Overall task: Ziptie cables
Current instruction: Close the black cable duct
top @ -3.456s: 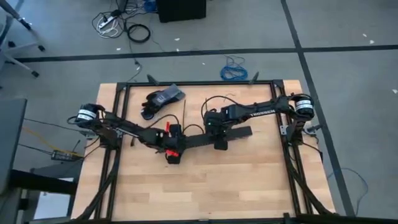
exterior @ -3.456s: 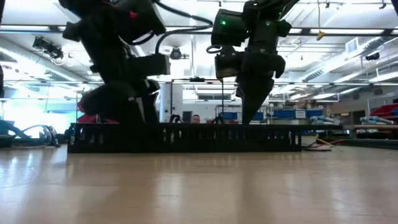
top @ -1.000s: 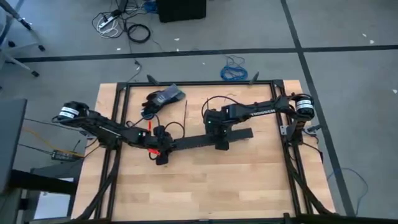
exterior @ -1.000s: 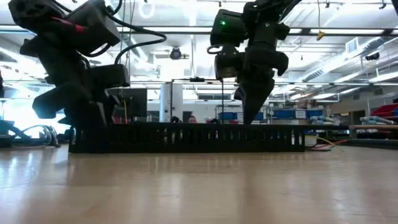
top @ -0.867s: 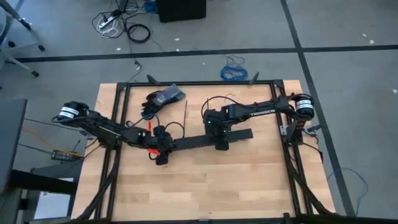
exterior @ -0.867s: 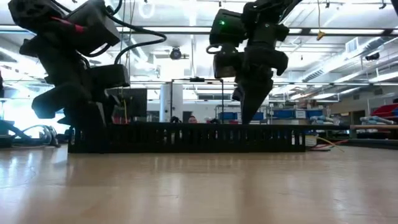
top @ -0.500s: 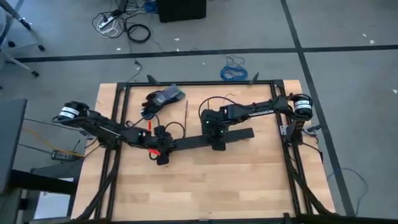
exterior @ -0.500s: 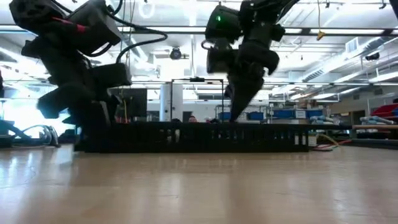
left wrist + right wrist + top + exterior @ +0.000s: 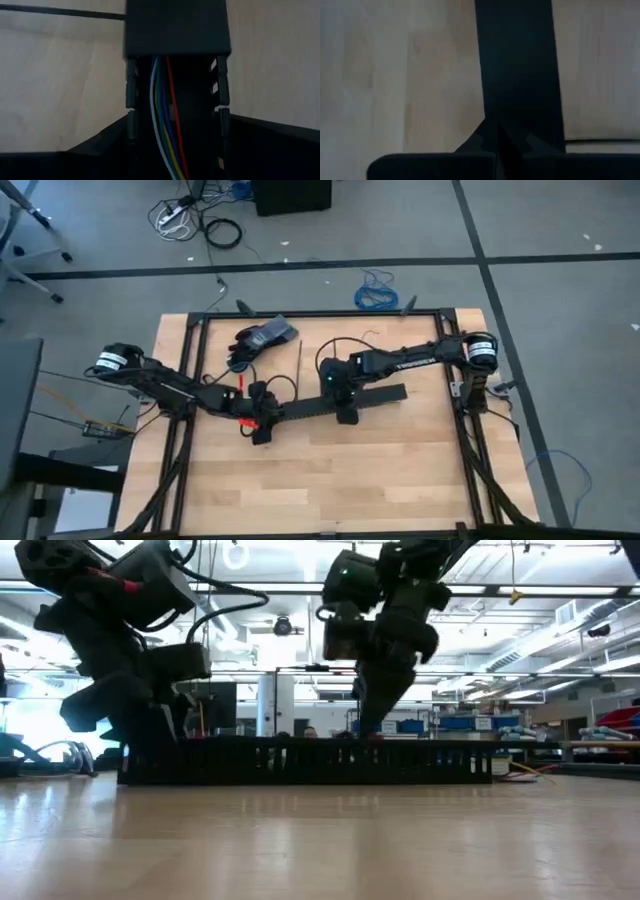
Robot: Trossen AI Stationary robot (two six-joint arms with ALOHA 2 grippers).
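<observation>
Inside, thin white, blue, green, yellow, red cables (image 9: 165, 125), running lengthwise

the long black slotted channel (image 9: 330, 405) lies across the middle of the table (image 9: 330, 480), with the left gripper (image 9: 261, 430) at one end and the right gripper (image 9: 345, 412) near its middle, so that strip is crowded. a dark glove (image 9: 258, 340) and a thin black strip (image 9: 298, 365) sit on the far side. the near half of the table is open wood.
</observation>
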